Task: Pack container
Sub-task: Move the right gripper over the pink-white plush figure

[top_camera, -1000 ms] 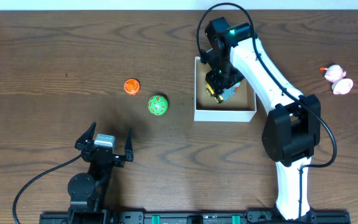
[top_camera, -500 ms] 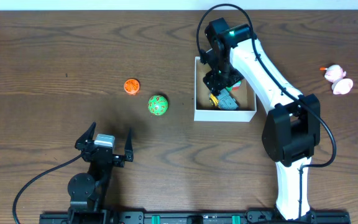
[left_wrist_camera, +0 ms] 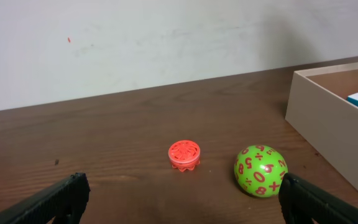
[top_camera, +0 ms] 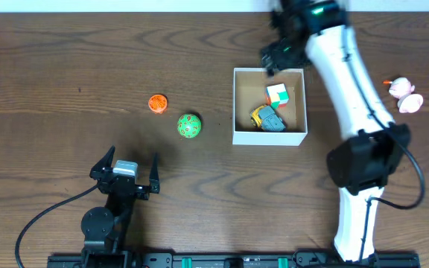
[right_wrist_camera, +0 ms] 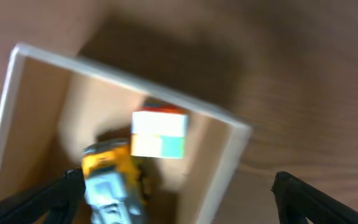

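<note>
The right arm is wearing smooth white shells along its long links, with bulky black housings sitting at the joints. A small green light is glowing on the black section near its wrist, and a thin black cable is looping beside the lower joint. The left arm is showing all black, with a pale grey block capping the left hand. Its fingers are showing matte black and tapering, like those of the right hand. A second black cable is curling from the left hand.

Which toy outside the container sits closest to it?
The numbered green ball, just left of the container; the orange disc and the pink toys lie farther off.
</note>
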Controlling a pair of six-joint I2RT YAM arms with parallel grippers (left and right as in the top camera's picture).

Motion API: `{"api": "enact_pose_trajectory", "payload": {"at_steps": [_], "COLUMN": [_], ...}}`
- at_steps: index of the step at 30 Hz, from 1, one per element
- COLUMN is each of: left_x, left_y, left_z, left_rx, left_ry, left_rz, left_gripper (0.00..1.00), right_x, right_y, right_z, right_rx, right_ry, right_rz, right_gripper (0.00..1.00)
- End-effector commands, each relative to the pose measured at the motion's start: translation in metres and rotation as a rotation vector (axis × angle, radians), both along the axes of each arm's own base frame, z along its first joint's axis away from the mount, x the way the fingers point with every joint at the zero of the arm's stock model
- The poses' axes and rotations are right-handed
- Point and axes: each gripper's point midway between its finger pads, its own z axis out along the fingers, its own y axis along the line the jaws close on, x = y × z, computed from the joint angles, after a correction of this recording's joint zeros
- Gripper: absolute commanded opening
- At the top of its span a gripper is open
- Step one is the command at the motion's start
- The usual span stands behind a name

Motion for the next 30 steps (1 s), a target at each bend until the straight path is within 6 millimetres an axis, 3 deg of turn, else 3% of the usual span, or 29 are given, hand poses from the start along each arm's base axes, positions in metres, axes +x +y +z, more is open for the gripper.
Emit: {"api": "enact_pose_trajectory", "payload": {"at_steps": [1, 3, 6, 8, 11, 15, 20, 30], "left_x": [-0.001, -0.001, -0.001, -0.001, -0.001, -0.001, -0.001, -0.001], "left_y": [0.000, 0.000, 0.000, 0.000, 0.000, 0.000, 0.000, 0.000], "left_z": [-0.016, -0.016, -0.016, -0.016, -0.016, -0.016, -0.016, -0.016], "left_rx": [0.010, 0.010, 0.010, 0.010, 0.010, 0.010, 0.010, 0.010], "left_ry": [0.046, 0.045, 0.046, 0.045, 0.046, 0.045, 0.046, 0.046], "left_rz": [-0.004, -0.004, -0.004, -0.004, -0.004, -0.004, -0.004, -0.004], "left_gripper": [0.98, 0.98, 0.98, 0.98, 0.98, 0.98, 0.98, 0.98], "right_x": [0.007, 0.007, 0.003, 0.000, -0.013, -0.020, -0.029, -0.044], "right_y": [-0.055, -0.093, -0.159, -0.201, -0.248, -0.272, -0.302, -0.341], "right_z": [0.058, 0.070, 0.072, 0.066, 0.047, 0.013, -0.026, -0.063], "right_rx": [0.021, 0.022, 0.010, 0.014, 0.041, 0.141, 0.118, 0.066], "right_ry": [-0.129, -0.147, -0.152, -0.147, -0.106, -0.055, -0.021, -0.009], "right_rz": [-0.152, -0.240, -0.377, -0.464, -0.562, -0.540, -0.519, -0.595], "right_gripper": [0.99, 0.99, 0.99, 0.99, 0.99, 0.99, 0.99, 0.99]}}
